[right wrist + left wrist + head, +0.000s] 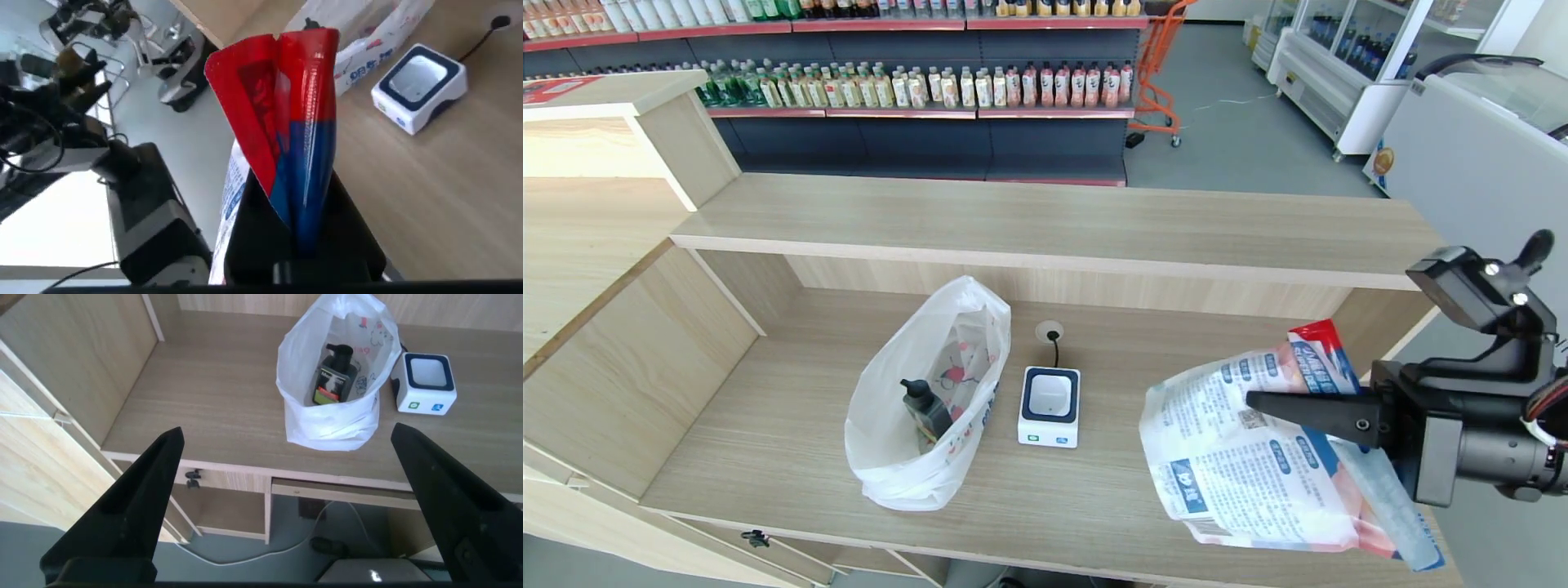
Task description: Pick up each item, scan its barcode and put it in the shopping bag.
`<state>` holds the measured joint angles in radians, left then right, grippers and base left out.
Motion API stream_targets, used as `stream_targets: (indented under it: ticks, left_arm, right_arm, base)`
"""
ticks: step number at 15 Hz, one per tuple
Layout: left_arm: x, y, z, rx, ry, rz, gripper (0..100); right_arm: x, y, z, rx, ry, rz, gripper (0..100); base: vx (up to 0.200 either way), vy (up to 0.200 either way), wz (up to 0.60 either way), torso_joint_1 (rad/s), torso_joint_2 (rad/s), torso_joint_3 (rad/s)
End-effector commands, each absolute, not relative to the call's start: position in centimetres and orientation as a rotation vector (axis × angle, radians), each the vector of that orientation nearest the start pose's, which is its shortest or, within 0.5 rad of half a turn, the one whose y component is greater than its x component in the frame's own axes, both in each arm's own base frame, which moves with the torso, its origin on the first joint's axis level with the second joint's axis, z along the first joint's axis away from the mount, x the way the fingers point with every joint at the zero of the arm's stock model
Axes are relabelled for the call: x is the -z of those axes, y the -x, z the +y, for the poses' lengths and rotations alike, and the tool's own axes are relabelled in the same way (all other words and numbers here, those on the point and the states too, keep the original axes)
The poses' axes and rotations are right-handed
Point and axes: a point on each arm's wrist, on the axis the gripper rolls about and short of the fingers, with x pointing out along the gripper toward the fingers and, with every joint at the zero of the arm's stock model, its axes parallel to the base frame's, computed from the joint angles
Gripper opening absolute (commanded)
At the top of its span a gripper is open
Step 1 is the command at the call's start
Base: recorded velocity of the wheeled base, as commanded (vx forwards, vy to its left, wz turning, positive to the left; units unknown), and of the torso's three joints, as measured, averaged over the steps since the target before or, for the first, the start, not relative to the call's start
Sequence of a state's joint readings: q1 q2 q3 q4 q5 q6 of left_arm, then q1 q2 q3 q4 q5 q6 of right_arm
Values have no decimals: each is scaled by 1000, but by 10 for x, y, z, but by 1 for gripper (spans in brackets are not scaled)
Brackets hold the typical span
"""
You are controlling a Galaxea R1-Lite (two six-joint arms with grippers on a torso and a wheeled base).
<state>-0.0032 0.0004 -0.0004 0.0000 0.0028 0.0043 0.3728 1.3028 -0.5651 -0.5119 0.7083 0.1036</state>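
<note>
Right tool (pixel 1307 412): jaws closed on the snack packet just below its top seal, holding it up off the bench, at about 4 o'clock from the barcode scanner in the head view.
Snack packet (pixel 1241 474): soft white plastic pouch with blue printed panels and a red-and-blue top edge. It hangs tilted in the right tool over the near right part of the bench, well apart from the shopping bag, with its printed side turned toward the head camera.
Left tool (pixel 288 434): jaws spread wide with nothing between them. It hangs off the front edge of the bench, on the near side of the shopping bag.
Shopping bag (pixel 874 408): thin white plastic with a coloured print. It stands slumped on the bench with its mouth open, just beside the barcode scanner at its 9 o'clock.
Pump bottle (pixel 925 408): dark, with a black pump head. It stands inside the shopping bag, leaning a little.
Barcode scanner (pixel 1049 406): small white box with a dark-framed window facing up, in the middle of the bench. Its black cable leaves at 12 o'clock into a round hole in the bench top.
Bench (pixel 784 441): light wood-grain checkout counter with raised side walls and a higher ledge at 12 o'clock.
Shelves (pixel 915 90): rows of bottled drinks beyond the bench, at 12 o'clock.
</note>
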Motion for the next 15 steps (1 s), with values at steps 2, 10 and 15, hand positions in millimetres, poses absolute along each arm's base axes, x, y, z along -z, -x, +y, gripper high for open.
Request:
stream_targets:
  ticks: [2, 10, 15]
  left_arm:
    - [-75, 23, 0, 0, -5, 0, 100]
    - [-76, 23, 0, 0, -8, 2, 100]
    - [-76, 23, 0, 0, -9, -2, 100]
  right_arm:
    - [-192, -161, 32, -692, 294, 219, 0]
    - [-186, -150, 24, -613, 377, 215, 0]
    - [-186, -152, 25, -596, 229, 264, 0]
  base:
    - [0, 0, 0, 0, 0, 0]
    - [0, 0, 0, 0, 0, 0]
    - [0, 160, 0, 0, -2, 1]
